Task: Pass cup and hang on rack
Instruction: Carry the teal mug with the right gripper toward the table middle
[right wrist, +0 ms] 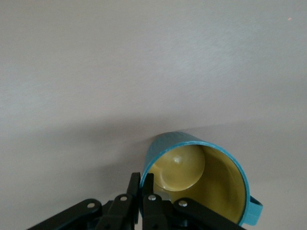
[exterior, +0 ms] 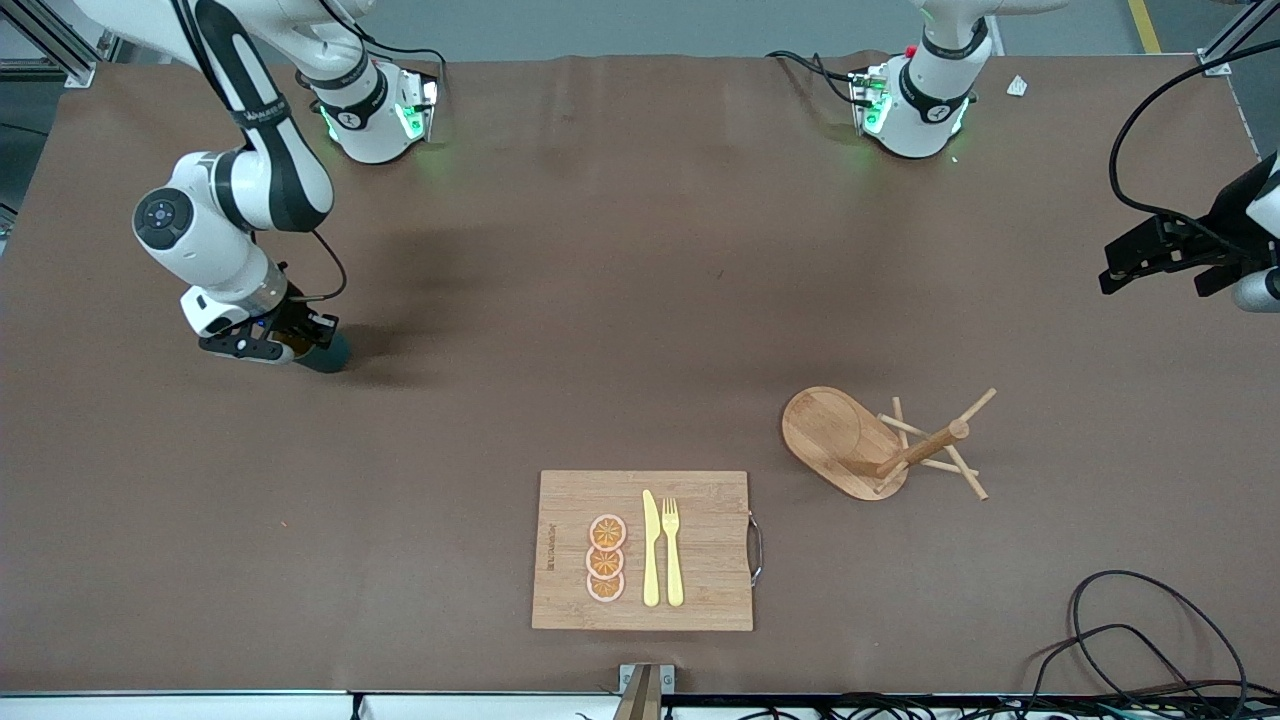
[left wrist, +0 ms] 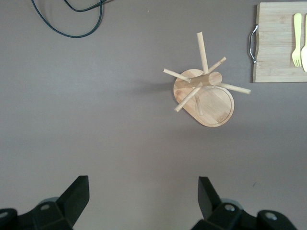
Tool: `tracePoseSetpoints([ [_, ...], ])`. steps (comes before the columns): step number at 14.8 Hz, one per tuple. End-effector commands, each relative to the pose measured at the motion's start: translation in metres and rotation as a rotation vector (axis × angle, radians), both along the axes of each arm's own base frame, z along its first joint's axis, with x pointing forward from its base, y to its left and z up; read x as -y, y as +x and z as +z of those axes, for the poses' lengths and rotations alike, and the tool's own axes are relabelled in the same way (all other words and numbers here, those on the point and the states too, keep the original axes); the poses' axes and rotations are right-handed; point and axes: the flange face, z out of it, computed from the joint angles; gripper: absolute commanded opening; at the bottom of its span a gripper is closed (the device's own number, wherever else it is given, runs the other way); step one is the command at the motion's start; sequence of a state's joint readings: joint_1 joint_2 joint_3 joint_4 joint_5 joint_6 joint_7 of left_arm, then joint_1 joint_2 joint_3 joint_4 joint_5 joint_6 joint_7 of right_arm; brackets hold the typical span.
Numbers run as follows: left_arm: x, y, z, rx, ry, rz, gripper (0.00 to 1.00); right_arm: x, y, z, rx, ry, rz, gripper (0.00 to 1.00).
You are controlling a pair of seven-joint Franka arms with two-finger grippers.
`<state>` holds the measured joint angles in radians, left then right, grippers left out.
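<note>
1. The right gripper (exterior: 300, 350) is down at the right arm's end of the brown worktop (exterior: 620, 300), its fingers (right wrist: 146, 189) pinching the rim of the cup (right wrist: 201, 184) with the wall between them.
2. The cup, dark teal outside and yellow within, is on or just above the worktop under that gripper; which, the pictures do not settle. In the right wrist view its mouth is seen open toward the gripper, its inside holds nothing, and its loop handle (right wrist: 255, 209) juts from the side away from the pinched wall.
3. In the front view only a teal edge of the cup (exterior: 328, 352) shows beneath the gripper.
4. The rack (exterior: 885, 445) stands upright on its oval bamboo base toward the left arm's end of the worktop, post vertical, thin pegs fanning outward with nothing hung on them.
5. The oval base's long axis runs at a slant to the worktop's edges.
6. The left gripper (left wrist: 144, 201) waits in the air over the left arm's end of the worktop, fingers spread wide and holding nothing, the rack well apart from them.
7. A rectangular cutting board (exterior: 642, 550) lies nearer the front camera than the rack, beside it toward the right arm's end, metal handle facing the rack.
8. On the board: three orange slices (exterior: 606, 558) in a row, a yellow knife (exterior: 651, 548) and a yellow fork (exterior: 672, 550) side by side.
</note>
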<state>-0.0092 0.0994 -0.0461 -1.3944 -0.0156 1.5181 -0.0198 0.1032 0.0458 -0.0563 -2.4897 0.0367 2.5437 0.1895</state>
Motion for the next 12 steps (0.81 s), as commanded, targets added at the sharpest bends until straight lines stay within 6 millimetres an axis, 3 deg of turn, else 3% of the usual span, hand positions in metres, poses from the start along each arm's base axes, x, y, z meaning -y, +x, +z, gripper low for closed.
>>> tracePoseSetpoints([
  [1, -0.002, -0.002, 0.008, 0.022, 0.009, 0.000, 1.00, -0.060, -0.013, 0.040, 0.002, 0.023, -0.039, 0.00],
  [4, -0.001, -0.002, 0.008, 0.024, 0.008, -0.002, 1.00, -0.169, -0.037, 0.056, 0.021, 0.043, -0.175, 0.00],
  [6, -0.001, -0.001, 0.007, 0.022, 0.007, -0.004, 1.00, -0.249, -0.054, 0.079, 0.048, 0.083, -0.266, 0.00],
  [9, -0.003, 0.000, 0.005, 0.018, 0.006, 0.002, 1.00, -0.360, -0.081, 0.063, 0.016, 0.073, -0.366, 0.00],
  [12, -0.003, 0.001, 0.004, 0.024, -0.017, 0.007, 1.00, -0.435, -0.085, 0.047, 0.001, 0.041, -0.449, 0.00],
])
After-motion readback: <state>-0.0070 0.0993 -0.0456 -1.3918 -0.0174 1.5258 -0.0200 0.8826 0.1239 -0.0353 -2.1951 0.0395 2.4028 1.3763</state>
